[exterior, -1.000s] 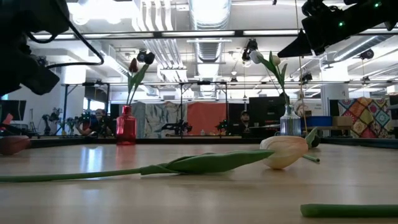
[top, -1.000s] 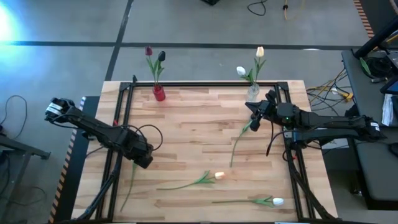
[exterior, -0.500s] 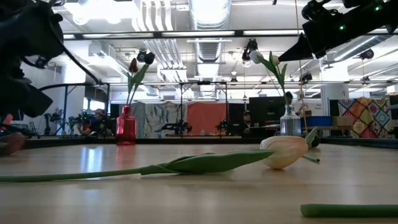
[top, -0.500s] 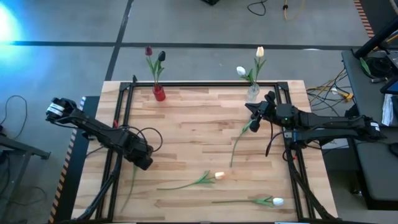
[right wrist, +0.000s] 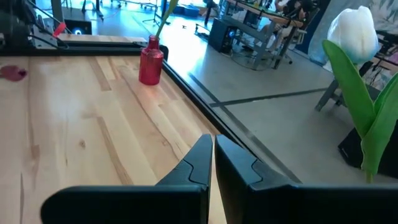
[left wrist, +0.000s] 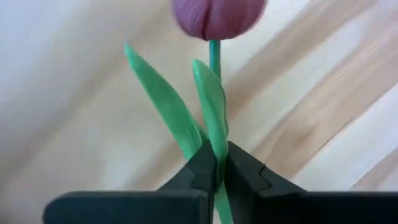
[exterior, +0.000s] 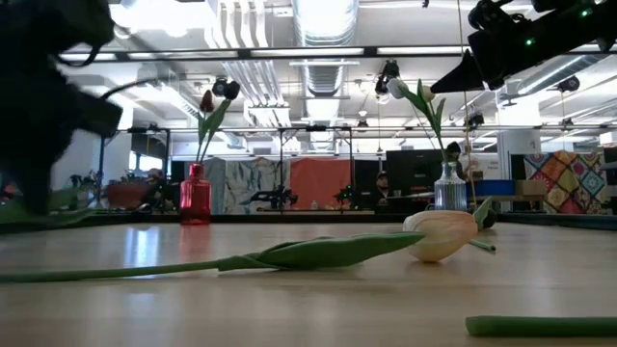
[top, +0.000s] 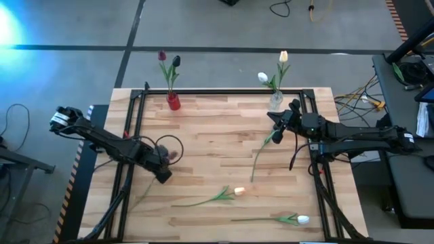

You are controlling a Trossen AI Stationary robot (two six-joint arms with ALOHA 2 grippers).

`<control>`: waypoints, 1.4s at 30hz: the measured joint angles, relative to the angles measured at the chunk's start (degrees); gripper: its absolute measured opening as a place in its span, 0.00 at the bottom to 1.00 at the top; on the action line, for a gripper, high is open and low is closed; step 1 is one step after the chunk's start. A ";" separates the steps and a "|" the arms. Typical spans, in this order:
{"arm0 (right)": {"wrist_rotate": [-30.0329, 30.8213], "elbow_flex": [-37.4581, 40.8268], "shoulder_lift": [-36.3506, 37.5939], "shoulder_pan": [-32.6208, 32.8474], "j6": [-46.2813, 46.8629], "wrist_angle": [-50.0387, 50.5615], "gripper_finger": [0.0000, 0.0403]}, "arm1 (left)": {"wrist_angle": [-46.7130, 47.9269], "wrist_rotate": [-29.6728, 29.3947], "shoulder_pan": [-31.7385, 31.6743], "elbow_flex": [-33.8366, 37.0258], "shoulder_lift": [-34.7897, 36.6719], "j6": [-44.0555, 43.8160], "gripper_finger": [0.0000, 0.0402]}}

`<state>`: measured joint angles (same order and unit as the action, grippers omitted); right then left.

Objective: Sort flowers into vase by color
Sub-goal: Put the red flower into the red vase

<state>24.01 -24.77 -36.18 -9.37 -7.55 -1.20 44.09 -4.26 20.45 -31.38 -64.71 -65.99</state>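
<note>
Purple tulip (left wrist: 217, 15) stem pinched in left gripper (left wrist: 216, 169) fingers, lifted off table.

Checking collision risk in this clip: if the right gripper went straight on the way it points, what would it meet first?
Probably the red vase at the table's far edge; the wood between looks free, though depth is unclear. The right gripper has shut jaws.

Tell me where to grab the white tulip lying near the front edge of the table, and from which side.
Grip the white tulip on the bare stretch of stem between its leaves and its cut end, coming straight down from above. It lies flat on the table, stem running left from the head, so set the jaws across the stem; the soft head gives a poor hold.
</note>
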 joint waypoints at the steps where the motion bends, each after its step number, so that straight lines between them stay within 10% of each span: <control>1: 0.01 0.20 0.00 0.00 -0.06 -0.38 0.03 | -1.14 -2.55 -0.21 -0.81 0.06 1.86 0.02; 10: 0.00 1.81 0.00 0.00 -0.72 -3.14 0.03 | -20.62 -18.92 -8.39 -5.57 0.15 26.81 0.00; 21: -0.01 4.82 0.00 0.00 -1.40 -8.42 0.03 | -47.57 -21.38 -23.19 -9.43 1.14 62.95 0.00; 42: -0.02 6.38 0.02 -0.02 -0.99 -11.86 0.03 | -68.02 -21.97 -40.95 -2.51 23.99 86.60 0.00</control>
<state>23.99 -18.39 -36.16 -9.39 -8.54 -13.06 -23.94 -26.23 -20.51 -33.89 -40.72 20.61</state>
